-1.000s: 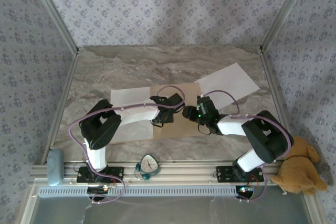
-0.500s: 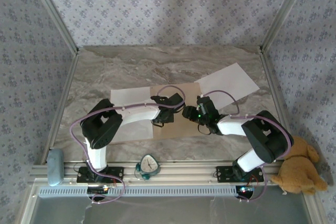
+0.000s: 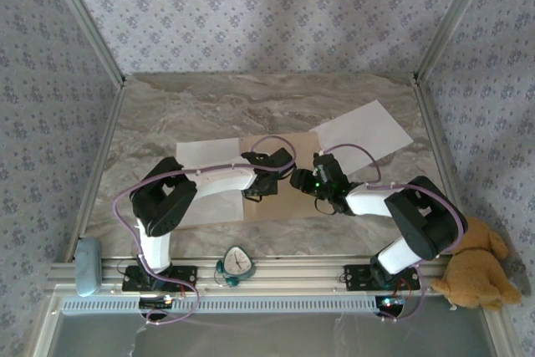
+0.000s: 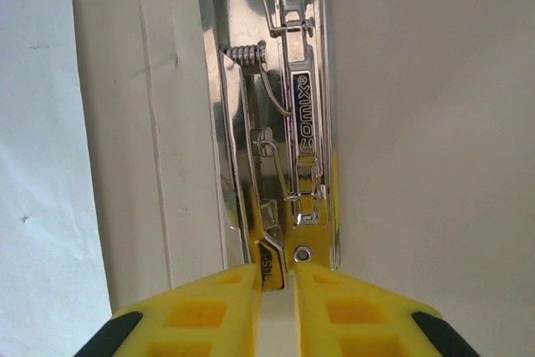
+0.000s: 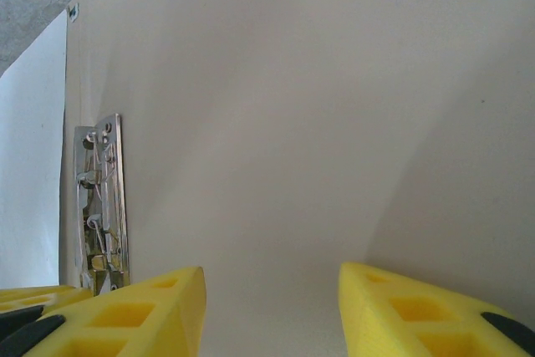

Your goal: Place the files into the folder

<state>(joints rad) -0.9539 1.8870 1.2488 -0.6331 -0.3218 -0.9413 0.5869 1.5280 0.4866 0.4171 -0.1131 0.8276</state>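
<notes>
The tan folder (image 3: 284, 202) lies open at the table's middle, its metal clip (image 4: 288, 123) running along the fold. My left gripper (image 4: 288, 277) is slightly open at the near end of the clip's lever, fingertips around the metal tab. My right gripper (image 5: 272, 282) stands open just over the folder's bare right panel (image 5: 318, 106), with nothing between its fingers. The clip (image 5: 102, 206) sits off to its left. One white sheet (image 3: 205, 156) lies flat against the folder's left side, also seen at the left wrist's edge (image 4: 38, 165). A second sheet (image 3: 364, 130) lies at the back right.
A brown teddy bear (image 3: 476, 273) sits at the near right corner. A small teal clock (image 3: 238, 263) stands between the arm bases, and a grey-blue case (image 3: 88, 263) lies at the near left. Patterned walls close in three sides.
</notes>
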